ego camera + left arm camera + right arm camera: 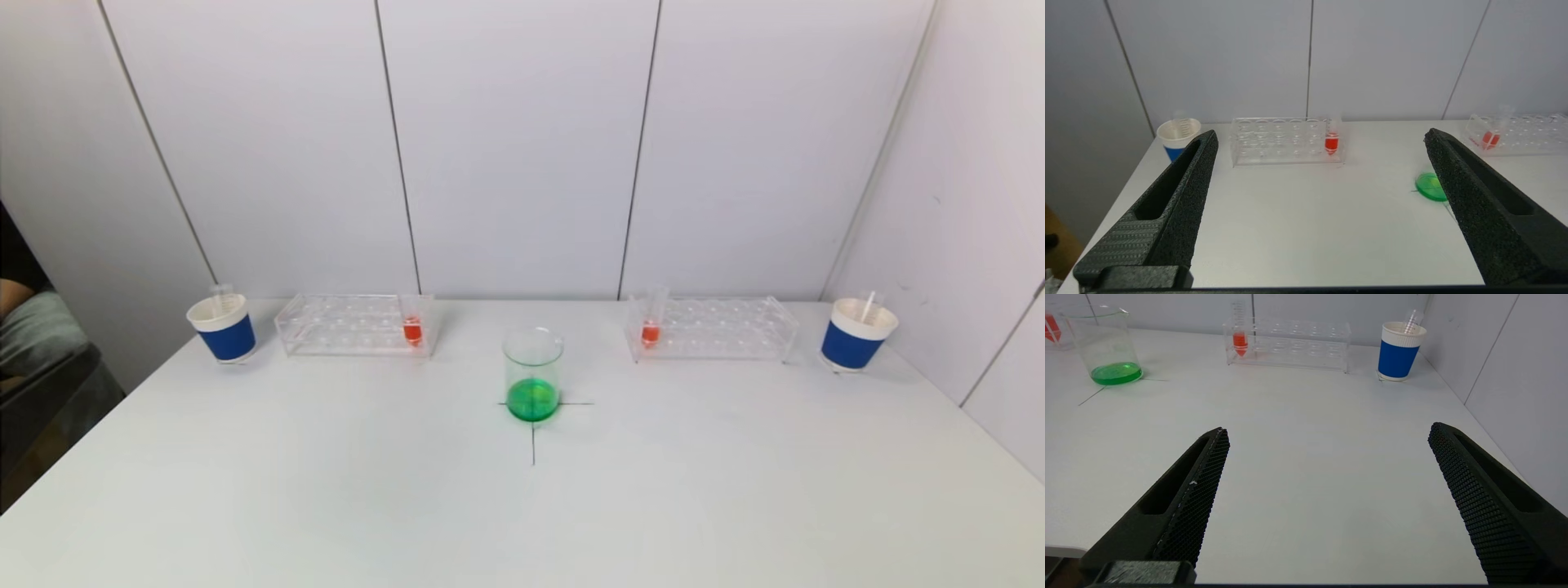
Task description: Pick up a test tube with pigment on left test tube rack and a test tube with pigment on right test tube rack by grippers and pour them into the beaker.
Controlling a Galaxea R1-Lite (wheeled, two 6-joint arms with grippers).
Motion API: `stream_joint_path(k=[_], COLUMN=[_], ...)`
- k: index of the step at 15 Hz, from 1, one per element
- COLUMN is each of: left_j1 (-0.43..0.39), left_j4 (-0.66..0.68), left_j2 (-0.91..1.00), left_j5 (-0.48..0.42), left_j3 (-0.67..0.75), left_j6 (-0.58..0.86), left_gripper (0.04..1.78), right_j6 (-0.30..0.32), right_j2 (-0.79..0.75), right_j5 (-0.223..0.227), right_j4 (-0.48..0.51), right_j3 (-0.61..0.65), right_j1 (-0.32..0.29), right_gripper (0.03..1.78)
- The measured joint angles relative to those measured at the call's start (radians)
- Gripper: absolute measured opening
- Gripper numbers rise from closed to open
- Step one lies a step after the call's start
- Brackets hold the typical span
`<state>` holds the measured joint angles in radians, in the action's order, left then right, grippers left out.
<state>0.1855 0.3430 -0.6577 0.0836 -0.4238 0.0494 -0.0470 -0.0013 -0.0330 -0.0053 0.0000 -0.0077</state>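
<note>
left tube (412, 323) upright in rack | right tube (651, 321) upright | left tool (1321, 139), right tool (1329, 435) spread, empty

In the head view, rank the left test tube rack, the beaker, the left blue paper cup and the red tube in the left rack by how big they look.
Largest to smallest:
1. left test tube rack
2. beaker
3. left blue paper cup, close to the beaker and farther back, so that pair is unsure
4. red tube
</note>
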Motion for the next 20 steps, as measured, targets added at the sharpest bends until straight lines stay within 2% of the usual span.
stream_joint_path(k=[3, 6, 9, 12, 15, 20], left_j1=[0.0, -0.002, -0.003, -0.003, -0.003, -0.011], left_j4=[-0.14, -0.164, -0.164, -0.155, -0.151, -0.148], left_j2=[0.17, 0.263, 0.341, 0.372, 0.381, 0.382], left_j5=[0.124, 0.254, 0.281, 0.269, 0.217, 0.069], left_j3=[0.036, 0.061, 0.101, 0.161, 0.236, 0.369], left_j6=[-0.055, -0.101, -0.151, -0.148, -0.123, -0.113], left_gripper=[1.76, 1.76, 1.76, 1.76, 1.76, 1.76], right_j6=[0.0, 0.0, 0.0, 0.0, 0.0, 0.0], right_j2=[0.0, 0.0, 0.0, 0.0, 0.0, 0.0], right_j5=[0.0, 0.0, 0.0, 0.0, 0.0, 0.0], right_j4=[0.0, 0.0, 0.0, 0.0, 0.0, 0.0], right_j3=[0.0, 0.0, 0.0, 0.0, 0.0, 0.0], right_j1=[0.0, 0.0, 0.0, 0.0, 0.0, 0.0], right_gripper=[1.77, 1.77, 1.77, 1.77, 1.77, 1.77])
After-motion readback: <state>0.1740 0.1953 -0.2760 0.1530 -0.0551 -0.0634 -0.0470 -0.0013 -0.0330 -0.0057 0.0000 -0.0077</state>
